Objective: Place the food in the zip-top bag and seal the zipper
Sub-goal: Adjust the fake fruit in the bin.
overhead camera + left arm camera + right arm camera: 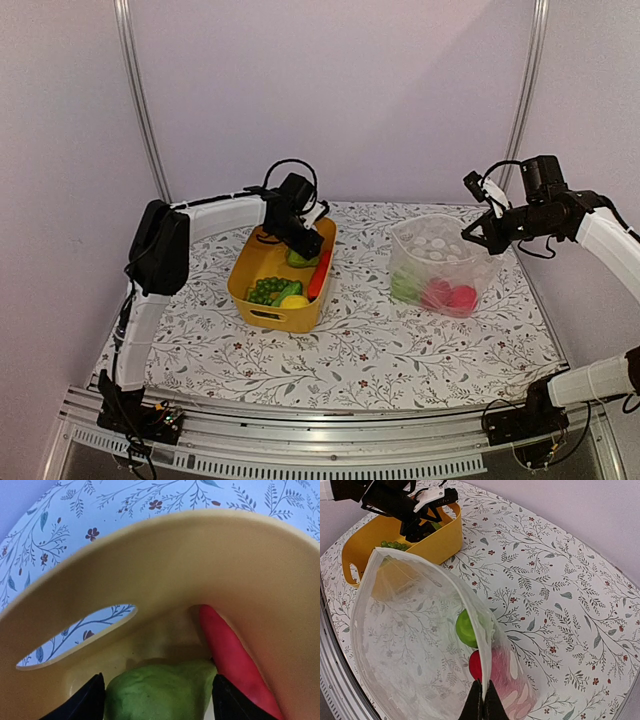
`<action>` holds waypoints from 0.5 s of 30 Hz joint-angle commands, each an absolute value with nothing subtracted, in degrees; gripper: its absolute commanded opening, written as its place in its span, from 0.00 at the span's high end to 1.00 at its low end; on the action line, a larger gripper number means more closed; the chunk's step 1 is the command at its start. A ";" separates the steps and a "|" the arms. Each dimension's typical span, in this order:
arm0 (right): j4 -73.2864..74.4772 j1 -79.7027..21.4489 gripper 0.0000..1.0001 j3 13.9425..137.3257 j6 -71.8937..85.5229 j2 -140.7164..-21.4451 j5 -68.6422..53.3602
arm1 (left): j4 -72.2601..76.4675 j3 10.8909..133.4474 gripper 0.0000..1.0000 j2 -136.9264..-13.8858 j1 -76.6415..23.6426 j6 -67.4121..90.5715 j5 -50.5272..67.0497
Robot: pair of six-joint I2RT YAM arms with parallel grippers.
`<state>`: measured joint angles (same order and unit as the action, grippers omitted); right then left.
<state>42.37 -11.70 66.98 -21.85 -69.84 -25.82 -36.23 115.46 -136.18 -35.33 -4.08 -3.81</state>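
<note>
Floral table (400, 360); green food (160, 687) inside left gripper (160, 700); right gripper (482, 702) pinches bag (410, 630)

A yellow basket (275, 312) with cut-out handles sits on a floral-patterned tablecloth (400, 350). Behind the basket rise plain lilac walls (330, 90). In front of it runs a metal rail (330, 440).

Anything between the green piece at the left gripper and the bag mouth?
The yellow basket wall rises around the green piece, a red piece beside it. Beyond, nothing visible; the right gripper pinches the bag rim.
</note>
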 commanded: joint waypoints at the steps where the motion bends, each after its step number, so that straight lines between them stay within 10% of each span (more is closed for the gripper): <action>1: 42.63 -11.51 1.00 65.93 -21.60 -69.06 -26.19 | -42.50 112.24 0.28 -133.05 -35.70 -4.96 -2.30; 15: 42.30 -11.59 1.00 64.95 -21.54 -67.91 -27.06 | -42.80 99.14 0.23 -122.28 -36.50 -4.40 2.44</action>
